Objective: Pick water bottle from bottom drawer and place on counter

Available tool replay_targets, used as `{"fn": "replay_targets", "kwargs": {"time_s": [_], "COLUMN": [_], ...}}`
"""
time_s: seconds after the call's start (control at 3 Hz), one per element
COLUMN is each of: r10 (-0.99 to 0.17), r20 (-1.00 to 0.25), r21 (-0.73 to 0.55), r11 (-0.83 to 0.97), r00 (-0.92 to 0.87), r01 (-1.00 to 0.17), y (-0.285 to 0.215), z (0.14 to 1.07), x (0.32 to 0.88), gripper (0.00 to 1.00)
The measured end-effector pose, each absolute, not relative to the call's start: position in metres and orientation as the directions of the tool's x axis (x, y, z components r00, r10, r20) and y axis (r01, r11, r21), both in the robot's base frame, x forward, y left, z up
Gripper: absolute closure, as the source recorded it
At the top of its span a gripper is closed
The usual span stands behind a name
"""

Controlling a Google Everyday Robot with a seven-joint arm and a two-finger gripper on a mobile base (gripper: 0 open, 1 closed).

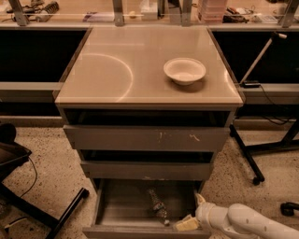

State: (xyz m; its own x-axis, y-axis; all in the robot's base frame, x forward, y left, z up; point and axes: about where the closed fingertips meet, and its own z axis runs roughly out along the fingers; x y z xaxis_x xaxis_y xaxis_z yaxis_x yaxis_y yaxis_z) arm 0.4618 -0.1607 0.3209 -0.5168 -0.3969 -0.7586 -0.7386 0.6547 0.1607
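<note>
At five o'clock, nearest of all, the white arm (247,221) reaches in from the lower right. The gripper (193,212) sits at the right front corner of the bottom drawer (119,205). Its fingers (187,224) are spread wide and hold nothing: one points up by the drawer's right wall, the other lies low over the front edge. The bottle (158,207) lies on its side on the drawer floor, at nine o'clock from the gripper, near it but apart, cap end toward the front. The bottom drawer stands well out. Above it the middle drawer (145,170) and the top drawer (145,138) stand a little out, and the top one has a scuffed front. Farther, toward twelve o'clock, the beige counter (140,91) carries a white bowl (184,70) at its two o'clock and a faint arc mark (132,77) at its ten o'clock. Behind it runs a cluttered bench (140,14).
</note>
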Motion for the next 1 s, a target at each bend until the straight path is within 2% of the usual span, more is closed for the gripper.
{"fn": "replay_targets", "kwargs": {"time_s": [0.33,0.67,1.0], "r10": [-0.398,-0.349,-0.229], "r20": [-0.759,-0.774,-0.797], "r21": [0.159,0.214,0.302], "r11": [0.654,0.642,0.649], "r00": [-0.516,-0.529,-0.559], "r01": [-0.739,-0.736,-0.698], "y": [-0.161,-0.156,-0.134], "z": [0.322,0.307,0.269], "x": [0.462,0.467,0.496], "gripper": [0.00,0.00,0.00]}}
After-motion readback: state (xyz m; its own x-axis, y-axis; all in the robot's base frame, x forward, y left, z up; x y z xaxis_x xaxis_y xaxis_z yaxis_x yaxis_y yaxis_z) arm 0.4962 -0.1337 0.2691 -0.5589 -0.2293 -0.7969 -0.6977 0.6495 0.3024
